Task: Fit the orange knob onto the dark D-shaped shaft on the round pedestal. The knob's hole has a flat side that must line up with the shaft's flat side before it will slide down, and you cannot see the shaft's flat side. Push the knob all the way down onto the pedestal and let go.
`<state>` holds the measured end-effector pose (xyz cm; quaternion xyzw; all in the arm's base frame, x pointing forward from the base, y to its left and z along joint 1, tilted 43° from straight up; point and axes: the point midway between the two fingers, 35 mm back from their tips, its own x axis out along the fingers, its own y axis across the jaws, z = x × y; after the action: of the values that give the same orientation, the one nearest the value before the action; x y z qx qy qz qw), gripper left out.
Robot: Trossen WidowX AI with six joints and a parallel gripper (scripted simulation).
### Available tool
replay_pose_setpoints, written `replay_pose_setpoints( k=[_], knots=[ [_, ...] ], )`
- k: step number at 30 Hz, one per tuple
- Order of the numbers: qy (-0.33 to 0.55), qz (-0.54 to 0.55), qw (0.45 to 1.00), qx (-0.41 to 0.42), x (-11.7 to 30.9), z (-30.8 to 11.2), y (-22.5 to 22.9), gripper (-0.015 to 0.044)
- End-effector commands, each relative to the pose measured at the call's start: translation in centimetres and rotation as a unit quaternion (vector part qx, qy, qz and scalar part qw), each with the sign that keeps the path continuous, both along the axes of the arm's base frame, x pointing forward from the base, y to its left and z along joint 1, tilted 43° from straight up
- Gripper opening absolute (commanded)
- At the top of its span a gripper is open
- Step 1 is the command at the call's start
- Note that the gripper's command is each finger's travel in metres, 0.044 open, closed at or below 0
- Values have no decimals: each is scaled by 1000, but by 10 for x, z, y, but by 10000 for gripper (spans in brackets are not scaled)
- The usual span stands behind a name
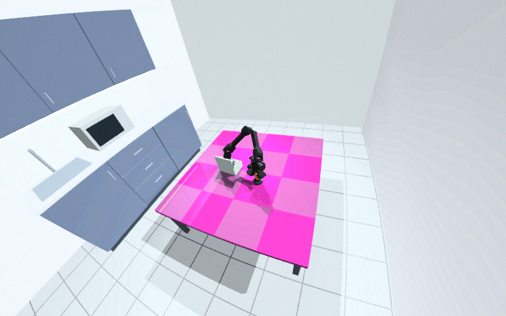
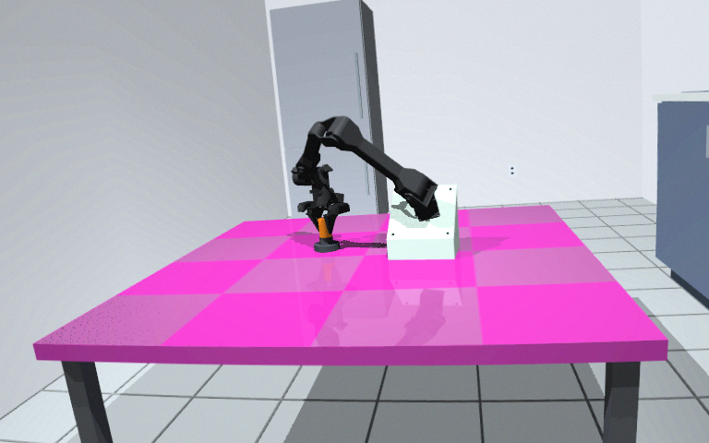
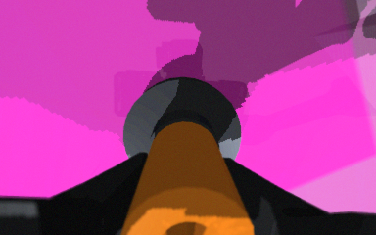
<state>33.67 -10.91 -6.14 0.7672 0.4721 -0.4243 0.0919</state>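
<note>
orange knob clamped over the round pedestal

we see the orange knob (image 1: 256, 177) (image 2: 323, 227) (image 3: 185, 166) as a smooth, elongated piece, bright on its lit end face and brownish along its shaded side. a dark recess shows in the near end face, partly cut off by the wrist view's lower edge.

our black arm (image 1: 245, 130) (image 2: 378, 159) rises from the pale sloped block (image 1: 226, 165) (image 2: 421, 246), bends high at the elbow and drops steeply to the gripper (image 1: 256, 174) (image 2: 323, 232) (image 3: 185, 159), which points down with its fingers clamped on the knob from both sides.

the knob's long axis stands nearly upright, one end toward the round dark pedestal (image 1: 257, 182) (image 2: 326, 247) (image 3: 138, 113), the other up between our fingers. it sits over the pedestal's middle, with a short dark section between its lower end and the wide disc in the exterior view. we cannot tell how the flat sides line up.
</note>
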Motion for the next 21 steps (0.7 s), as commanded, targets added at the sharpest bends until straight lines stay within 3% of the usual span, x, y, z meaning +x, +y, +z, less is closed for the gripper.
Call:
replay_pose_setpoints(
  k=[1,7,21],
  knots=[
    [0,0,1000,0,0,0,0,0],
    [0,0,1000,0,0,0,0,0],
    [0,0,1000,0,0,0,0,368]
  ],
)
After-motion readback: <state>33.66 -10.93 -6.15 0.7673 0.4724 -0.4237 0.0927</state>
